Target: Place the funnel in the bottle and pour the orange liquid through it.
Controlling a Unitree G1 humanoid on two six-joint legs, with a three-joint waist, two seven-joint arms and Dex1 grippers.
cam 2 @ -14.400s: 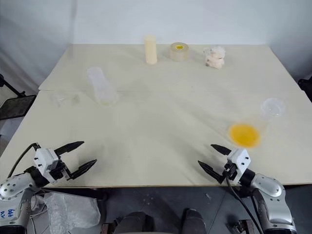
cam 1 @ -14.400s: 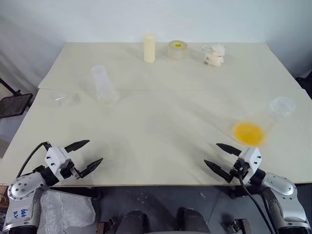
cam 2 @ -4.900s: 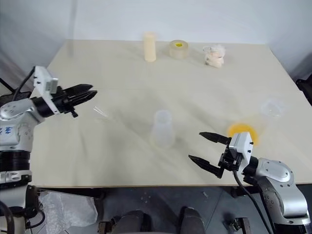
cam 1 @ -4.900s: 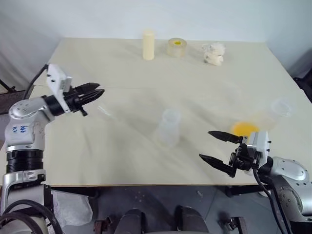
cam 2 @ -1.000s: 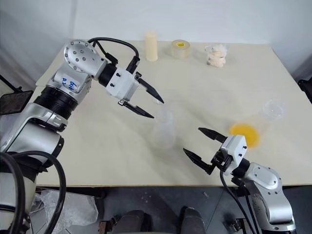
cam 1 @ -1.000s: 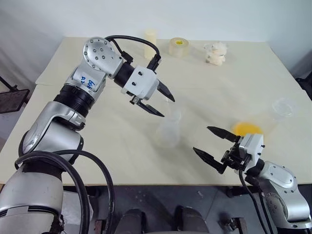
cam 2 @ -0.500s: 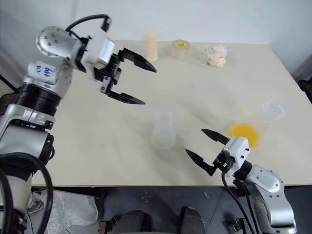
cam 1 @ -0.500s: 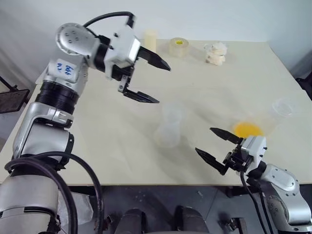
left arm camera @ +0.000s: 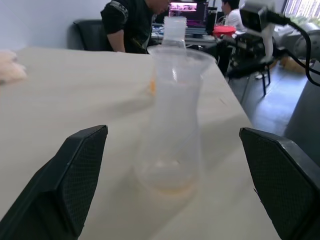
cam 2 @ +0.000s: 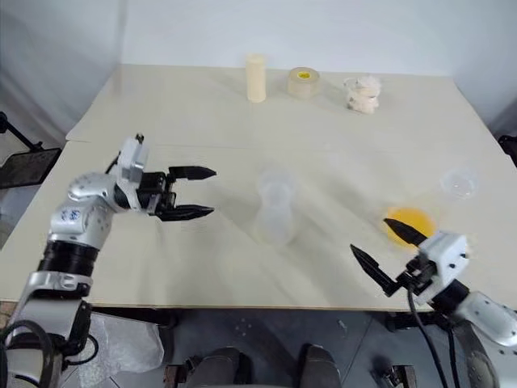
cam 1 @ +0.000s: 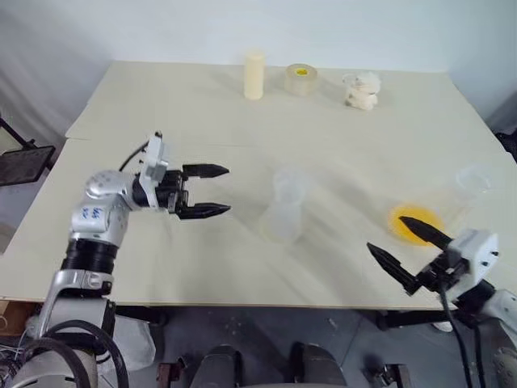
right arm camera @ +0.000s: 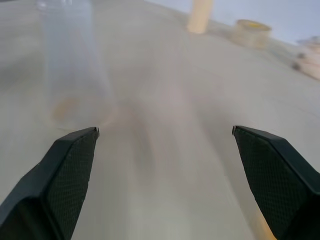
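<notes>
The clear bottle (cam 1: 282, 212) stands upright in the middle of the table, and the see-through funnel (cam 1: 288, 181) sits in its mouth. The left wrist view looks at the bottle (left arm camera: 171, 135) and the funnel's wide rim (left arm camera: 181, 54) from the side. My left gripper (cam 1: 227, 190) hovers open a little left of the bottle, pointing at it and apart from it. The orange liquid (cam 1: 412, 223) lies in a clear container standing upright at the right. My right gripper (cam 1: 385, 233) is open just in front of that container, with nothing held.
A cream cylinder (cam 1: 254, 75), a tape roll (cam 1: 300, 78) and a white crumpled lump (cam 1: 361, 89) stand along the table's (cam 1: 161, 259) far edge. In the left wrist view, people (left arm camera: 131, 22) sit beyond the table's end. A black stand (cam 1: 20, 164) is off the left side.
My left gripper has opened, left the funnel on the bottle, and drawn back left and down, rolling over. My right gripper has shifted right, toward the orange liquid.
</notes>
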